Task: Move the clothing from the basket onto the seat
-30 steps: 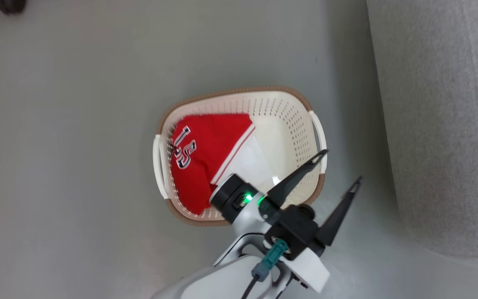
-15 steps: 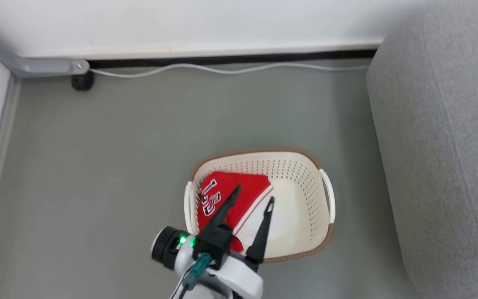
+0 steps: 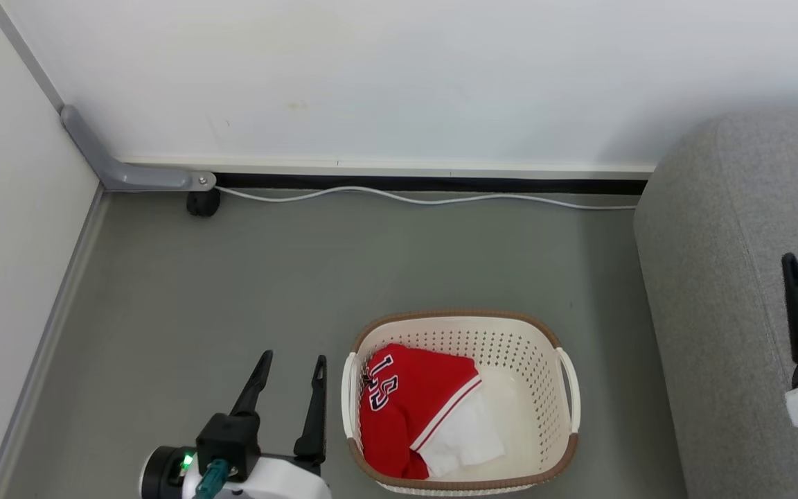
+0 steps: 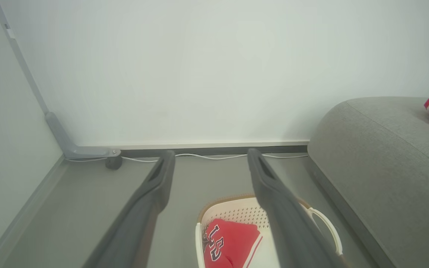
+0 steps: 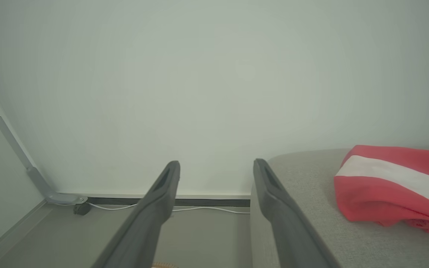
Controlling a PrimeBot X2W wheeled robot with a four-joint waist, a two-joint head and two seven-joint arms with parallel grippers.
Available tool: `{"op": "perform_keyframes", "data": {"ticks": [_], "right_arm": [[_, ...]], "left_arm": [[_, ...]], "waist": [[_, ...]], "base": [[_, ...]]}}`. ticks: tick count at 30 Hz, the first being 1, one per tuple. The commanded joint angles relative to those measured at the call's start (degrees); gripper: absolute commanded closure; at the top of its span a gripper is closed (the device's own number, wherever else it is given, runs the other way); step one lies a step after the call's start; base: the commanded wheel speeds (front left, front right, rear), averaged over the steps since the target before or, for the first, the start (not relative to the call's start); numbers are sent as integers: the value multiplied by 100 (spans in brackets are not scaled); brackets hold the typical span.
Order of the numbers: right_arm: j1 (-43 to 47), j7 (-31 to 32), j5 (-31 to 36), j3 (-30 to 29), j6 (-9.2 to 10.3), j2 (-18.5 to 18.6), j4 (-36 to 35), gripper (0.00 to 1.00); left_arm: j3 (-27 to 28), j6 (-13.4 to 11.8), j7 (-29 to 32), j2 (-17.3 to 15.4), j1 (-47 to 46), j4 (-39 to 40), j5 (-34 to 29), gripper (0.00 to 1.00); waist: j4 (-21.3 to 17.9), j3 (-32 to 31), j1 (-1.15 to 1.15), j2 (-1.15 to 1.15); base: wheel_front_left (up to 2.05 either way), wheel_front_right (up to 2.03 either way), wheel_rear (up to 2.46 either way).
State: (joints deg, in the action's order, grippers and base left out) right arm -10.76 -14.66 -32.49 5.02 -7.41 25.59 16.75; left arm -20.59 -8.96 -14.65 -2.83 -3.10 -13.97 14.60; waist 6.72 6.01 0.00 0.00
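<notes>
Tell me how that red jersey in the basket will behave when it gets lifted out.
The red jersey lies crumpled in the basket, so it is probably floppy and would hang and unfold from a pinch. The fabric looks thin, so likely light. A trailing edge might drag on the basket.

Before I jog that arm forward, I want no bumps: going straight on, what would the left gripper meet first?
Nothing close: the open left gripper points over bare floor, left of the basket. Its line seems to end near the white cable at the foot of the wall; depth is unclear.
</notes>
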Motion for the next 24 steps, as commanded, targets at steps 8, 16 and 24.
{"op": "perform_keyframes", "data": {"ticks": [8,16,24], "right_arm": [[411,-34,452,140,-8,-460,-203,0],[769,-34,681,192,-8,-641,-258,0],[1114,-34,760,215,-8,-781,-214,0]], "left_arm": [[1047,326,-35,-5,454,295,-373,0],[1380,444,-35,-5,738,597,-556,0],[1418,402,-35,-5,951,807,-608,0]], "waist": [[-23,-487,0,0],[-113,-495,0,0],[-120,-474,0,0]], "base": [[0,0,0],[0,0,0],[0,0,0]]}}
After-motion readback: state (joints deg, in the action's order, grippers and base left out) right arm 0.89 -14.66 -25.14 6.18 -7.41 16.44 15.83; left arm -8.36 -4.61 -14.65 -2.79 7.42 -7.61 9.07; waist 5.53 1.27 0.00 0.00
